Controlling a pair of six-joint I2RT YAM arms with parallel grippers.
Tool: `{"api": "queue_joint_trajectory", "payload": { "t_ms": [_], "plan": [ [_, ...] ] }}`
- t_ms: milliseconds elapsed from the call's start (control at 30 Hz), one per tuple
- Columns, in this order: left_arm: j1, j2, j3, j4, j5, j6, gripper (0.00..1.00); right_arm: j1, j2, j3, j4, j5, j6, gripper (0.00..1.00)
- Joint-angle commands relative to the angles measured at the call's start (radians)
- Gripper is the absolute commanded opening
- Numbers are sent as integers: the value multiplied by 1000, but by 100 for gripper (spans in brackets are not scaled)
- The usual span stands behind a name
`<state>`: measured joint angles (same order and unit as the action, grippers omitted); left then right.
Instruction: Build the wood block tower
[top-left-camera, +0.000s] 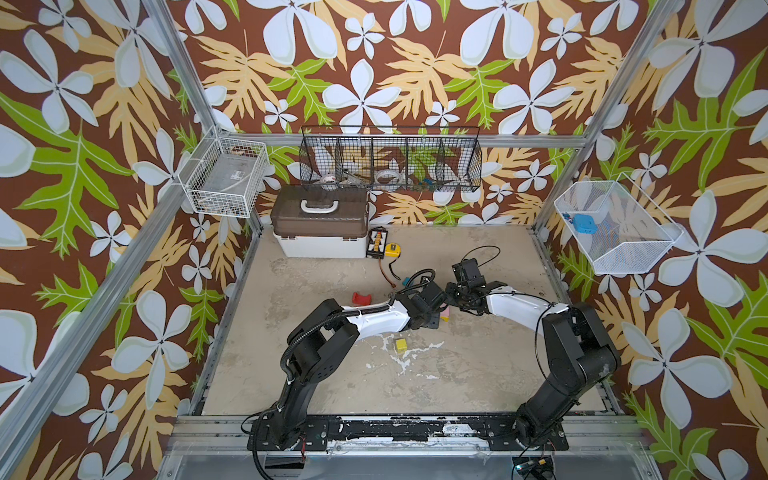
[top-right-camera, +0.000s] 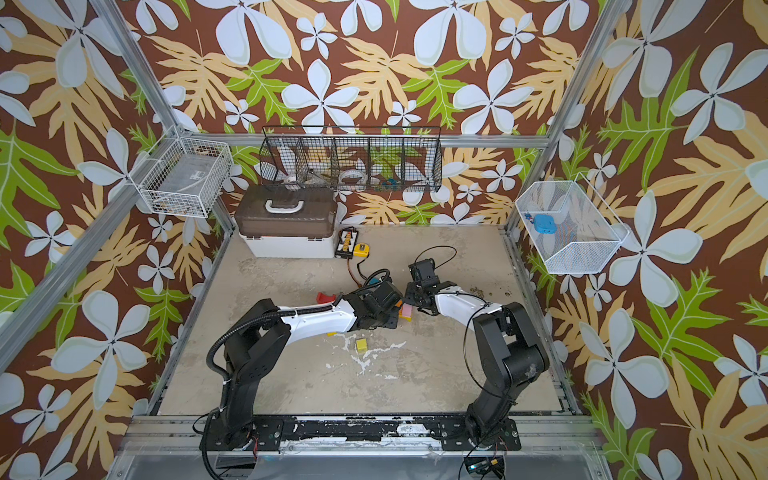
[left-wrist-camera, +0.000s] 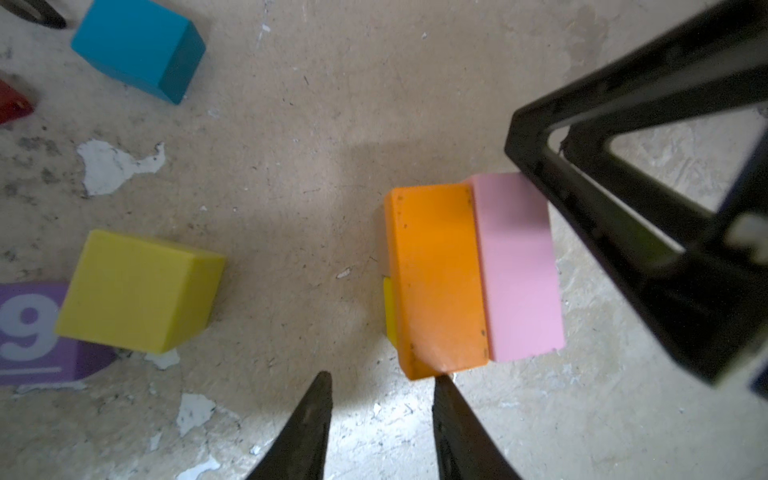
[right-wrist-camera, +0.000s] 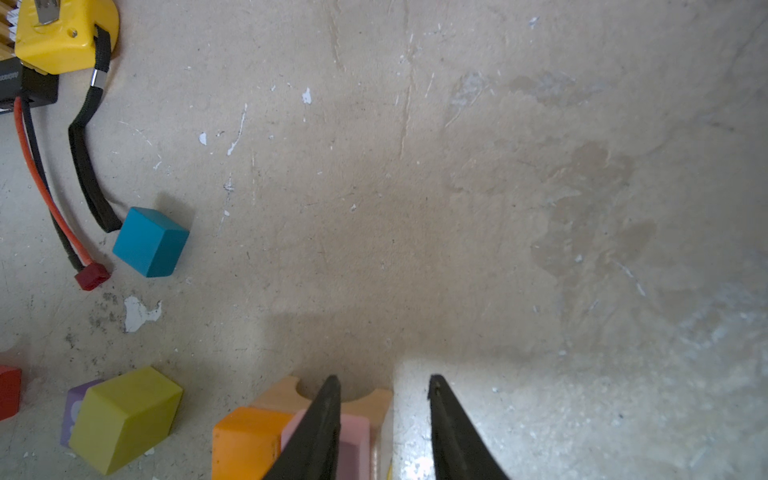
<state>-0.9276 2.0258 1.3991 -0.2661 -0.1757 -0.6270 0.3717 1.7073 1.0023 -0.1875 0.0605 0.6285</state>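
Your left pincer (left-wrist-camera: 383, 377) sits just off the orange block (left-wrist-camera: 436, 278), your right pincer (right-wrist-camera: 383, 376) at the pink block (left-wrist-camera: 515, 266) flush beside it atop the low tower (top-left-camera: 444, 311) — both narrowly parted, empty — so nudge gently, squaring the pair without shifting the layer beneath.

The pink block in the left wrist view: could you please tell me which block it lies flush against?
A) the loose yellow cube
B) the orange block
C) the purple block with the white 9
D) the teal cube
B: the pink block lies side by side with the orange block, their long edges meeting with no gap between them.
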Motion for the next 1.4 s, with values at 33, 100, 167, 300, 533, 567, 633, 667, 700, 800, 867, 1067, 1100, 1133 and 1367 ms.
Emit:
{"api": "queue_joint_trajectory", "payload": {
  "t_ms": [33,100,167,300,533,567,633,667,700,800,867,1067,1100,1133,1367],
  "plan": [
    [0,-25,-2,-13,-6,11,43,1,-17,-3,-9,22,9,37],
    [0,-40,1,-26,-12,11,43,0,-24,-5,-9,25,10,37],
    [1,-59,3,-35,-24,15,43,0,-30,-10,-11,35,13,37],
    [9,-88,8,-44,-68,10,44,1,-55,-21,-4,40,14,37],
    [64,-17,68,-97,-98,-13,44,1,-61,-29,-7,47,21,37],
    [65,-4,78,-102,-98,-12,44,0,-63,-31,-6,51,23,37],
    [68,23,95,-103,-95,-13,44,0,-70,-36,-6,61,29,37],
    [70,35,103,-102,-91,-13,44,0,-73,-38,-5,65,30,37],
    [70,49,112,-105,-87,-10,44,1,-77,-42,-4,65,31,38],
    [70,79,145,-117,-81,-8,44,0,-80,-42,-4,64,32,38],
    [70,92,160,-120,-76,-8,43,0,-79,-43,-4,65,34,38],
    [70,108,179,-123,-65,-8,43,1,-74,-43,-6,61,36,38],
    [70,109,180,-123,-64,-8,43,0,-75,-42,-5,60,36,38],
    [70,110,181,-123,-61,-8,43,0,-75,-44,-6,60,36,38],
    [70,117,191,-119,-45,-5,43,0,-74,-42,-6,58,36,38]
  ]
}}
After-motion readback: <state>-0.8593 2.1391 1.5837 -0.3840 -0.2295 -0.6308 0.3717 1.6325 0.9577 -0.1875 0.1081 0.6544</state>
